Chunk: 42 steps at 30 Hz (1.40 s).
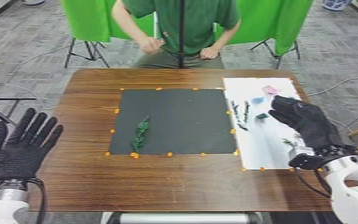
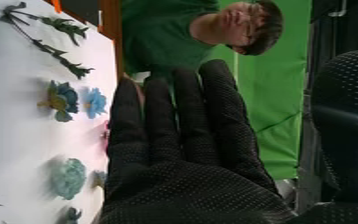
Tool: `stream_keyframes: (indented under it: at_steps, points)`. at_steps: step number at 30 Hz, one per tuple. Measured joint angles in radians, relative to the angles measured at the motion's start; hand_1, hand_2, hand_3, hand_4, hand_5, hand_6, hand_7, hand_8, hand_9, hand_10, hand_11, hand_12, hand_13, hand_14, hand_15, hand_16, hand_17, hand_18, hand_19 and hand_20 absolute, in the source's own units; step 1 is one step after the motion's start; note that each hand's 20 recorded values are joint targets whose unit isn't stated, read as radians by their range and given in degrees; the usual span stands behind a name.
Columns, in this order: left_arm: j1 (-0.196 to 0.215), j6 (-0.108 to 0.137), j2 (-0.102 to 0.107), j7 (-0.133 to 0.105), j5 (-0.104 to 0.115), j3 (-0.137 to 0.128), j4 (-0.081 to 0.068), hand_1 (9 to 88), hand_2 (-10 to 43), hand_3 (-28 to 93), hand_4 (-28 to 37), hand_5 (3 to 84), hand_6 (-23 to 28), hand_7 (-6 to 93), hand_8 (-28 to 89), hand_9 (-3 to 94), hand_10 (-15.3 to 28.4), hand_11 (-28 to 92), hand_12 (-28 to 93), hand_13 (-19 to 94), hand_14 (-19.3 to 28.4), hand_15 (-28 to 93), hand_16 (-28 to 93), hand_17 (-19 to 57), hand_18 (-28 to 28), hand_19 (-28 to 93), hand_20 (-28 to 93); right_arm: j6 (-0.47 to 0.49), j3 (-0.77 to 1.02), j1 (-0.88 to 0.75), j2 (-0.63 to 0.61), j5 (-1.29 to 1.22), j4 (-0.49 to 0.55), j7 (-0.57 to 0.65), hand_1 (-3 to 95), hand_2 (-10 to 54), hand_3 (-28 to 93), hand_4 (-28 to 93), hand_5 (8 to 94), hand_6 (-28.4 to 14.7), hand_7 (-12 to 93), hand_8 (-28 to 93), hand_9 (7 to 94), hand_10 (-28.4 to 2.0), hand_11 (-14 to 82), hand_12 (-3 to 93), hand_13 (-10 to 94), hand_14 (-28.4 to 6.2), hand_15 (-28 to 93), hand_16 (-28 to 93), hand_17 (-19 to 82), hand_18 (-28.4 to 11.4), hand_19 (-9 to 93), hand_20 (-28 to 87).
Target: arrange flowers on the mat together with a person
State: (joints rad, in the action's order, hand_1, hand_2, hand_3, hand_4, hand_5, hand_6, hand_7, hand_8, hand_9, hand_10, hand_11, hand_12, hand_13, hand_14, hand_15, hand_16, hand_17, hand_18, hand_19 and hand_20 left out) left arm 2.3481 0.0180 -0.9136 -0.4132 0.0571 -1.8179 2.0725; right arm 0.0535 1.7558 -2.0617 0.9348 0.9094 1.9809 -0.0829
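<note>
The right hand point(image 1: 308, 120) holds its fingers straight and close together, the thumb well apart, with nothing in its hold. They hang over the white mat point(image 1: 257, 159). Just past their tips lies a pink flower point(image 1: 270, 90); beside the tips, to the left, is a light blue one point(image 1: 258, 100), and near it a dark teal one point(image 2: 63, 101). A pale green flower point(image 2: 69, 178) lies near the base of the fingers. Farther left of them are dark green stems point(image 1: 240, 114). Well left again, a leafy green sprig point(image 1: 142, 134) lies on the dark mat point(image 1: 186, 122). Farthest out, beside the table's left edge, the left hand point(image 1: 15, 155) is open, fingers spread.
</note>
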Motion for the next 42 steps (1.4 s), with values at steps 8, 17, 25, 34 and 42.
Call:
stream_keyframes:
  at_steps: [8, 17, 25, 34, 42]
  points:
    - [0.006, 0.000, -0.001, -0.003, 0.000, -0.001, 0.001, 24.5, 11.3, 69, -28.3, 44.0, 7.3, 7.4, -8, 40.5, 13.9, 15, 9, 32, 16.0, 30, -6, -3.0, 14.9, 33, 14, -0.041, 0.042, -0.019, -0.027, 0.334, 0.033, 0.047, 29.5, -9.5, 73, -23, 46.9, -4.3, 11, -11, 39.9, -11.1, 4.2, 9.2, 25, -10.0, 9, 1, 18, -11.7, 1, 17]
    - [0.006, 0.000, -0.001, -0.004, 0.000, -0.001, 0.001, 24.6, 11.3, 69, -28.3, 44.0, 7.3, 7.3, -8, 40.5, 13.9, 15, 9, 32, 16.0, 30, -6, -3.0, 14.9, 33, 14, -0.104, 0.084, -0.051, -0.094, 0.588, 0.050, 0.064, 32.2, -9.5, 74, -27, 43.9, -3.0, 13, -11, 38.9, -10.5, 4.0, 10.0, 27, -10.7, 10, 4, 19, -12.4, 2, 19]
    - [0.006, 0.000, -0.002, -0.004, 0.000, 0.000, 0.001, 24.5, 11.3, 69, -28.3, 44.0, 7.3, 7.4, -8, 40.5, 13.9, 15, 9, 32, 16.0, 30, -6, -3.0, 14.9, 33, 14, -0.143, 0.119, -0.105, -0.133, 1.019, 0.075, 0.146, 30.9, -9.5, 72, -28, 43.4, -3.6, 13, -11, 39.8, -13.6, 4.2, 11.7, 35, -11.9, 13, 14, 23, -14.2, 15, 28]
    - [0.006, 0.000, -0.003, -0.005, 0.000, 0.001, 0.001, 24.6, 11.3, 69, -28.3, 44.0, 7.3, 7.6, -8, 40.4, 13.9, 15, 9, 32, 16.2, 31, -5, -3.1, 14.9, 33, 14, -0.243, 0.039, -0.106, -0.195, 1.219, 0.052, 0.363, 32.3, -9.5, 59, -28, 49.0, -3.7, 17, -13, 50.8, -13.5, 18.1, 20.3, 49, -9.4, 33, 27, 23, -15.3, 39, 32]
    - [0.005, 0.001, -0.003, -0.007, 0.000, 0.007, 0.001, 24.6, 11.3, 69, -28.3, 43.9, 7.2, 7.5, -8, 40.3, 13.9, 15, 9, 31, 16.5, 32, -6, -3.0, 14.8, 33, 14, -0.285, -0.034, -0.065, -0.228, 1.183, -0.043, 0.410, 35.1, -9.5, 67, -28, 52.7, -1.5, 22, -15, 53.8, -11.3, 19.7, 18.6, 51, -8.3, 31, 23, 24, -14.0, 35, 28]
